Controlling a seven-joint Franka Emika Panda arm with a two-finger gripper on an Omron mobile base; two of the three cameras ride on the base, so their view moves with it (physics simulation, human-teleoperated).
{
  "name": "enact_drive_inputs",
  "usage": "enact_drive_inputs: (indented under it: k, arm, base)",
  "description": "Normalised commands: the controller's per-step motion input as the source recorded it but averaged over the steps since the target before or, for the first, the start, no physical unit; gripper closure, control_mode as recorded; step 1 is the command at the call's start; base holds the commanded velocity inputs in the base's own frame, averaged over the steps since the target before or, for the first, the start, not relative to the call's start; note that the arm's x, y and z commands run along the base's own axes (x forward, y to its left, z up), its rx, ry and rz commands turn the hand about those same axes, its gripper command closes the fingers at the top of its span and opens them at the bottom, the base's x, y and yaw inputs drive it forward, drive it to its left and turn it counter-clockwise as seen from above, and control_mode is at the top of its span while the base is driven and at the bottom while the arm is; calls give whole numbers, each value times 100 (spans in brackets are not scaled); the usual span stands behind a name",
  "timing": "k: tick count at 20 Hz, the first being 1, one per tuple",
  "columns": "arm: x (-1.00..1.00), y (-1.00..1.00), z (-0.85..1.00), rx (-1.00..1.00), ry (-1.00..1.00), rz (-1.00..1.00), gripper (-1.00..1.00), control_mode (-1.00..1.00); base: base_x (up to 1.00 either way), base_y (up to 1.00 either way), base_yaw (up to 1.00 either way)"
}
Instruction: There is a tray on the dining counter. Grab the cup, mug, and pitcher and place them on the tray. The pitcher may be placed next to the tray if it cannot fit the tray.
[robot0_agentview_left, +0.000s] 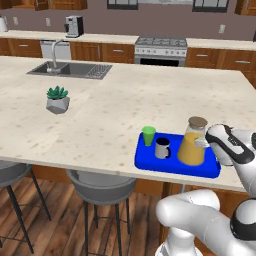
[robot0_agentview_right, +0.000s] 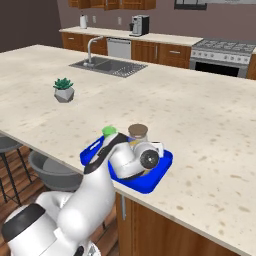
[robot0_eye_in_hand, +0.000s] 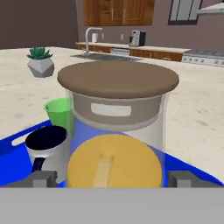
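The blue tray (robot0_agentview_left: 150, 161) lies at the near edge of the dining counter (robot0_agentview_left: 125, 100). On it stand the green cup (robot0_agentview_left: 148, 135) at the far left, the white mug (robot0_agentview_left: 162, 148) beside it, and the pitcher (robot0_agentview_left: 192, 142) with orange liquid and a brown lid on the right. My gripper (robot0_agentview_left: 204, 142) is at the pitcher's right side, level with its neck. In the hand view the gripper (robot0_eye_in_hand: 113, 179) is open, its fingertips (robot0_eye_in_hand: 43, 178) wide apart on either side of the upright pitcher (robot0_eye_in_hand: 118, 100). The mug (robot0_eye_in_hand: 48, 146) and cup (robot0_eye_in_hand: 57, 111) stand behind it.
A potted plant (robot0_agentview_left: 58, 99) sits on the counter's left, with a sink (robot0_agentview_left: 70, 69) and tap beyond it. Grey stools (robot0_agentview_left: 100, 185) stand under the near edge. A stove (robot0_agentview_left: 161, 47) and a coffee machine (robot0_agentview_left: 74, 26) line the back wall.
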Motion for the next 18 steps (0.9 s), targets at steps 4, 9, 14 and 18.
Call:
enact_drive_inputs:
  k: [4,9,14,18]
  arm:
    - [0,25,-4,0,-1,20,-100,-100]
    - [-55,0,38,0,0,-1,-100,-100]
    - [-75,0,47,-1,0,-12,-100,-100]
    - [-60,7,60,-2,0,-22,-100,-100]
  base:
    - [0,0,0]
    - [0,0,0]
    - [0,0,0]
    - [0,0,0]
